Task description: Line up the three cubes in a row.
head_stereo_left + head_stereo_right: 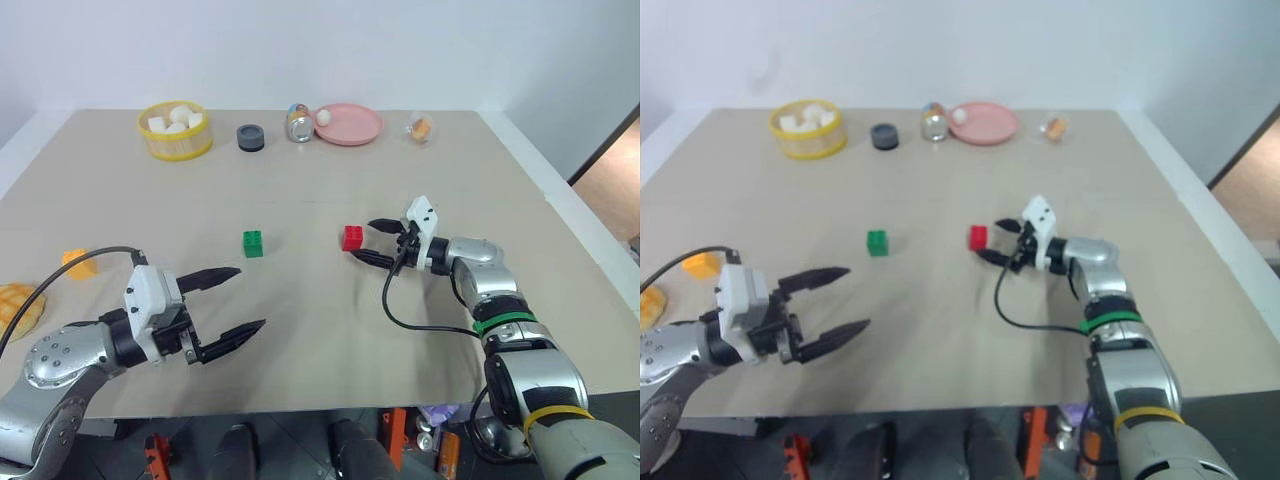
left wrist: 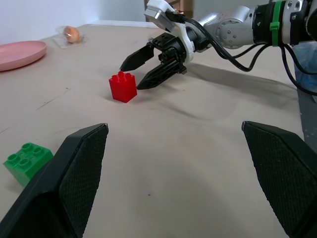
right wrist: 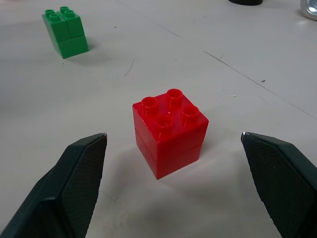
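A red cube [image 1: 353, 238] stands on the table near the middle, with a green cube [image 1: 253, 243] to its left and an orange-yellow cube [image 1: 78, 263] far out at the left edge. My right gripper [image 1: 371, 243] is open, its two fingertips just right of the red cube and apart from it. In the right wrist view the red cube [image 3: 169, 131] sits ahead between the open fingers, the green cube [image 3: 65, 31] beyond. My left gripper [image 1: 240, 299] is open and empty over the near left of the table, below the green cube.
Along the far edge stand a yellow basket [image 1: 176, 131] of white chunks, a dark round piece [image 1: 251, 137], a can [image 1: 299, 123], a pink plate [image 1: 349, 124] and a small wrapped item [image 1: 421, 127]. A yellow checkered bun [image 1: 18, 306] lies at the left edge.
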### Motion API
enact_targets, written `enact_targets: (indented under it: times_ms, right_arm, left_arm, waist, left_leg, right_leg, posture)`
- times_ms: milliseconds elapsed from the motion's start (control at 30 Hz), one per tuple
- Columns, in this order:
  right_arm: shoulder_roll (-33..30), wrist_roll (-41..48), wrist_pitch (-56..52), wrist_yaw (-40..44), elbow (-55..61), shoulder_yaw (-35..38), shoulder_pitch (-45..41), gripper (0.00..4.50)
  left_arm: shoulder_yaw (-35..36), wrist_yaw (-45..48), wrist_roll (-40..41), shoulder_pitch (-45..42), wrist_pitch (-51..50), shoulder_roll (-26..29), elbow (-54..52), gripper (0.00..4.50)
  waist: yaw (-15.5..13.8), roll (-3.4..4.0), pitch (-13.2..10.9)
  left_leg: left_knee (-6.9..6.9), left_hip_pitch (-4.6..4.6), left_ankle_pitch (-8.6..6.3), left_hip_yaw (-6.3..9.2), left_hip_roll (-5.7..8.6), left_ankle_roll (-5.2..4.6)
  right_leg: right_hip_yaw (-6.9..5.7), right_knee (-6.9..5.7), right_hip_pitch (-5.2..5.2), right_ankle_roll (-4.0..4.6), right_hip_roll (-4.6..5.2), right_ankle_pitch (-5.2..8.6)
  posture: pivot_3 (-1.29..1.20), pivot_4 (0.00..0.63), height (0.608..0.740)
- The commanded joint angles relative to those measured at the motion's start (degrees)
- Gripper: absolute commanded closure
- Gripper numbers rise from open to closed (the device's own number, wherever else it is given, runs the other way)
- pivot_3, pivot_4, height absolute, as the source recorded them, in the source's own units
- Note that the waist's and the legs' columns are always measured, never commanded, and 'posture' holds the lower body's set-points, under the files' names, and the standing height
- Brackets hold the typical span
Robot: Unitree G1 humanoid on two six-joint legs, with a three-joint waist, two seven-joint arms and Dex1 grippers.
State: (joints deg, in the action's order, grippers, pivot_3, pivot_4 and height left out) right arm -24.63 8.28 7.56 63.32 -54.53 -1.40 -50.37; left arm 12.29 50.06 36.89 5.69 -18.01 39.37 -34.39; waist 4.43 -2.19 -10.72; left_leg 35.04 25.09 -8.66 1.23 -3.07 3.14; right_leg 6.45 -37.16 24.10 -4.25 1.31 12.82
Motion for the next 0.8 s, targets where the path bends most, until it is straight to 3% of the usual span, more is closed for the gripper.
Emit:
enact_targets:
  times_ms: [33, 800]
  right_arm:
    - [0.4, 0.3, -0.1, 0.5, 1.8, 0.6, -0.6, 0.00]
    - [3.8, -3.0, 3.2, -2.2, -4.8, 0.0, -3.5, 0.00]
  left_arm:
    - [1.8, -1.2, 1.6, 0.6, -0.6, 0.5, -3.6, 0.03]
    - [2.6, -4.3, 2.5, 0.2, -1.7, 0.8, -5.4, 0.03]
  waist:
    - [0.0, 0.00, 0.0]
    - [0.2, 0.01, 0.0]
  left_leg:
    - [0.00, 0.00, 0.00, 0.00, 0.00, 0.00]
    - [0.00, -0.02, 0.01, 0.01, 0.00, 0.00]
  right_leg:
    - [0.00, 0.00, 0.00, 0.00, 0.00, 0.00]
    - [0.00, -0.03, 0.00, 0.01, -0.01, -0.02]
  posture:
    - [0.00, 0.150, 0.740]
    - [0.00, 0.150, 0.740]
